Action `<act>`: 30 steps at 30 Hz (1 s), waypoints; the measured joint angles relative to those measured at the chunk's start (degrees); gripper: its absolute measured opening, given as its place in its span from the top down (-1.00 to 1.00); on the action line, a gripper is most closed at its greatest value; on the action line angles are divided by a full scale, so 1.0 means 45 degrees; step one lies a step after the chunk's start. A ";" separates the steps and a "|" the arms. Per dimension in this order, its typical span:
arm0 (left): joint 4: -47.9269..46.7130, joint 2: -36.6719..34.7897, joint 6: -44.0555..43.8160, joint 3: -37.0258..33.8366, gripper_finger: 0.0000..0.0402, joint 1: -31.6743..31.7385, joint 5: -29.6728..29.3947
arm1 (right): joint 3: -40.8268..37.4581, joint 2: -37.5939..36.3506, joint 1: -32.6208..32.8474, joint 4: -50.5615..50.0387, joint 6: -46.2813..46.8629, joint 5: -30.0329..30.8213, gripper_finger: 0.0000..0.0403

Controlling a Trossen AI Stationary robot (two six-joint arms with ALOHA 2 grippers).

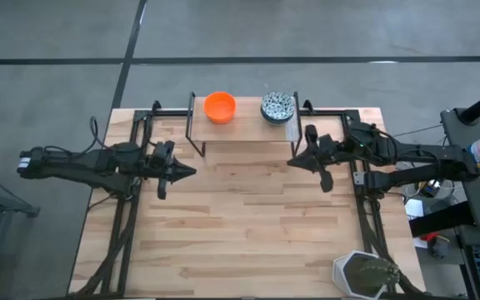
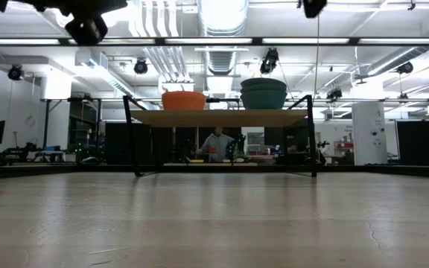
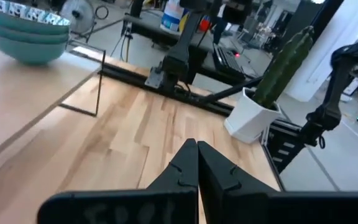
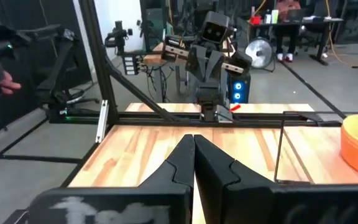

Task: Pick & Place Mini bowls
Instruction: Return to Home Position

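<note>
I am hovering my left fingers (image 3: 180, 167) and right fingers (image 4: 180, 163), clenched on nothing, over the bench (image 1: 248, 233). The orange bowls (image 1: 220, 107) and speckled bowls (image 1: 278, 107) are sitting stacked on the shelf (image 1: 244, 127); I am judging them light, stiff, slick, best pinched at the rim.

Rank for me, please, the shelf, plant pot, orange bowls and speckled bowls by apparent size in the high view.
1. shelf
2. plant pot, though cropped at the picture's edge
3. orange bowls and speckled bowls: they look alike, so unranked
</note>
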 joint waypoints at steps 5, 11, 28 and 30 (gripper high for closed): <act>0.1420 -0.0795 0.0631 -0.1129 1.00 -0.0010 -0.0019 | -0.2012 -0.1313 0.0000 0.1949 0.0520 0.0128 0.96; 0.1840 -0.1569 0.0560 -0.2510 1.00 -0.0010 -0.0025 | -0.3726 -0.2504 -0.0015 0.2139 0.0180 0.0869 0.96; 0.4043 -0.3159 0.1206 -0.4816 1.00 -0.0058 0.0808 | -0.8294 -0.4806 0.0000 0.5737 0.1766 0.2038 0.96; 0.3995 -0.3440 0.1503 -0.4853 1.00 -0.0058 0.0805 | -0.8613 -0.5296 0.0000 0.5722 0.1762 0.2065 0.96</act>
